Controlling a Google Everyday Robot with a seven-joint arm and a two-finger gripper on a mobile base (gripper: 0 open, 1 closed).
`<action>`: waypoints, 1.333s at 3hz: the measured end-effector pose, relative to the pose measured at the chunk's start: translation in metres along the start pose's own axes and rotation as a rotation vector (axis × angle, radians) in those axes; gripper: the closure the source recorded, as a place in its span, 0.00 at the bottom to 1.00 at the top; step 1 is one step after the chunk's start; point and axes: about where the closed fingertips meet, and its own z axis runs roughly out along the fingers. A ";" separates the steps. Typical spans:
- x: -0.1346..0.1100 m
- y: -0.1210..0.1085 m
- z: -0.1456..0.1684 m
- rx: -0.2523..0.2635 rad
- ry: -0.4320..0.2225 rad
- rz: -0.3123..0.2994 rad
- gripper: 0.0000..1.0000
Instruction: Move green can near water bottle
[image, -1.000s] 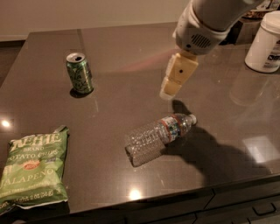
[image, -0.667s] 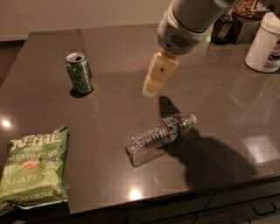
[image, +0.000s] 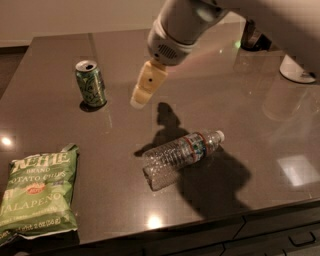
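Note:
The green can (image: 91, 83) stands upright on the dark table at the left, its silver top showing. The water bottle (image: 181, 154) lies on its side near the middle, white cap pointing right. My gripper (image: 142, 92) hangs above the table, to the right of the can and apart from it, up and left of the bottle. It holds nothing that I can see.
A green chip bag (image: 39, 192) lies flat at the front left. A white tub (image: 299, 70) stands at the right edge, and a dark object (image: 254, 36) at the back right. The table's front edge (image: 200, 225) runs along the bottom.
My gripper and arm have moved left across the table, from above the bottle toward the can. The can, bottle and bag have not moved.

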 end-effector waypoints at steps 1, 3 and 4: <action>-0.029 0.003 0.030 -0.015 -0.032 0.019 0.00; -0.078 -0.004 0.085 -0.020 -0.062 0.113 0.00; -0.092 -0.012 0.105 -0.009 -0.065 0.153 0.00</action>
